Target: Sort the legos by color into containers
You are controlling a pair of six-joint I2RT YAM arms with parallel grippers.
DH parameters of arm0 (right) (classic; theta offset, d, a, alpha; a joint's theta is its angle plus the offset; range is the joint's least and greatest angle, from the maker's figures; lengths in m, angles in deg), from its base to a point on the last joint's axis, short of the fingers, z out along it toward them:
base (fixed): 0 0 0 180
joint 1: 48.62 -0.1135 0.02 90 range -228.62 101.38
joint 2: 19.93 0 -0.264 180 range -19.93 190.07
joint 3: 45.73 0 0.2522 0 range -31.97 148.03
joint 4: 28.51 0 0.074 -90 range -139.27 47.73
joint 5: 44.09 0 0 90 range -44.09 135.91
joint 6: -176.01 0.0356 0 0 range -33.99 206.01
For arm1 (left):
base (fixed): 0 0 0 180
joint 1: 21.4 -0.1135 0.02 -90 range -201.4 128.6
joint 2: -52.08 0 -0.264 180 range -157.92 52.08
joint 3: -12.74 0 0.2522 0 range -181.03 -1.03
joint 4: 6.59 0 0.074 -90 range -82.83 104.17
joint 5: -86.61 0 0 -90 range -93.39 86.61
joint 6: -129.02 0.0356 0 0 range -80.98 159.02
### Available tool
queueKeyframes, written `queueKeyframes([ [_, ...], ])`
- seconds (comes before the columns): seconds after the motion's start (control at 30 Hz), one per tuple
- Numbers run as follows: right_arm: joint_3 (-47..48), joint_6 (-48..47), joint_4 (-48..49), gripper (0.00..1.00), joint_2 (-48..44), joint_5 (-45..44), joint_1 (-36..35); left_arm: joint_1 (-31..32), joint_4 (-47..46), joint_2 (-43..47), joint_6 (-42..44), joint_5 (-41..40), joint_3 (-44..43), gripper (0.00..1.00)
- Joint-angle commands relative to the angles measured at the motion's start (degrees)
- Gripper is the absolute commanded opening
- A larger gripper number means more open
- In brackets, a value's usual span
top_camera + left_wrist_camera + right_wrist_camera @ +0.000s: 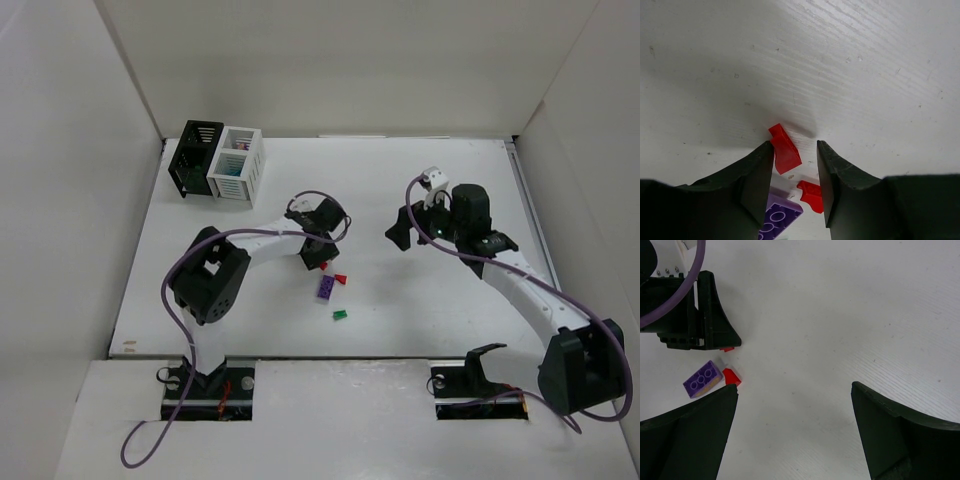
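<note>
Red lego wedge (785,151) lies on the white tabletop (865,60), inside the narrow gap between the fingers of the left hand (795,150). The hand is lowered around it and not closed. The wedge sits hard against one finger, and I cannot tell whether they touch. Its long axis points away from the wrist camera at a slight slant, so the fingers would close across its short side.

A second red piece (811,195) and a purple brick (780,217) lie just beside it, nearer the wrist. Both are partly hidden by the fingers, and the brick is cut off at the frame edge. A green piece (340,315) lies near them.

The right hand (794,390) hovers wide open, holding nothing, well apart from the cluster, so the left arm is clearly nearer.

A black container (195,158) and a white container (238,165) stand touching at the far left corner. Their contents are too small to make out.
</note>
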Motion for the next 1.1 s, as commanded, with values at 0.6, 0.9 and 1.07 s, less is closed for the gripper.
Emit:
queueKeyframes([
  [0.6, -0.6, -0.7, 1.4, 1.00, -3.4, 0.8, 0.9, -0.5, 3.0, -3.0, 1.7, 1.7, -2.8, 0.14],
  [0.9, -0.6, -1.2, 1.4, 1.00, -5.1, -2.8, 0.9, -6.4, 6.0, 5.1, 10.3, -4.4, -11.0, 0.14],
  [1.07, -0.6, -2.3, 1.4, 1.00, -5.6, -5.5, 1.5, -16.3, 4.4, 7.8, 18.0, -5.7, -18.2, 0.14],
])
